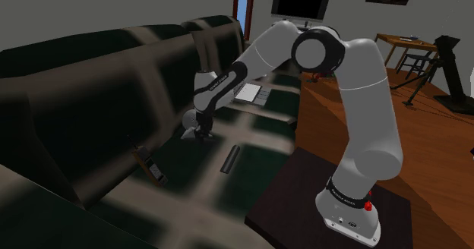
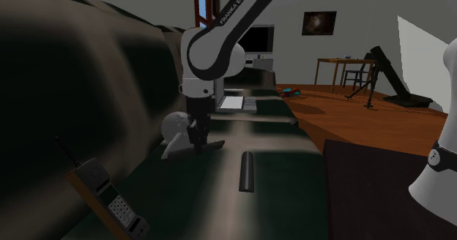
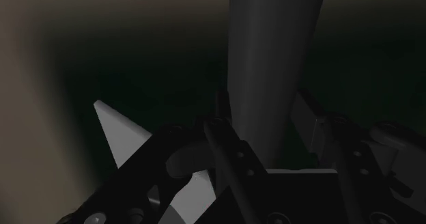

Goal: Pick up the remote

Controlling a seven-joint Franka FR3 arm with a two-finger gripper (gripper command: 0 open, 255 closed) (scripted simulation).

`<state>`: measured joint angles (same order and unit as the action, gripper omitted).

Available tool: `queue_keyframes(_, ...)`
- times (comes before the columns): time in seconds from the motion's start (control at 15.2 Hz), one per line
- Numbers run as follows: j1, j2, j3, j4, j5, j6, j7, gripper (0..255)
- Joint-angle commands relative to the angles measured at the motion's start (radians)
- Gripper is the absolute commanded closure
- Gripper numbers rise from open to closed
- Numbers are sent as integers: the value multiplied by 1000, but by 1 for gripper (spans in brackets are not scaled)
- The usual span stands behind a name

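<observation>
The remote (image 2: pixel 246 171) lies flat on the sofa (image 2: pixel 183 202) seat, between the gripper's fingers. The jaws stand apart with the remote between them, low beside a pale object (image 2: pixel 174 127), probably so they can straddle the remote's narrow width.

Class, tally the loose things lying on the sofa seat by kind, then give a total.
Cordless phone: 1
Dark slim bar: 1
Pale grey object at the gripper: 1
White flat device: 1
Total: 4
</observation>
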<state>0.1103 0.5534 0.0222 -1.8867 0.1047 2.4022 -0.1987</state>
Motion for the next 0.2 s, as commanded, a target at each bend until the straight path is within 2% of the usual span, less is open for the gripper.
queue_keyframes(0.0, 0, -21, -1, 0, -1, -19, 2, 255)
queue_keyframes(0.13, 0, -23, -1, 0, -1, -21, 2, 255)
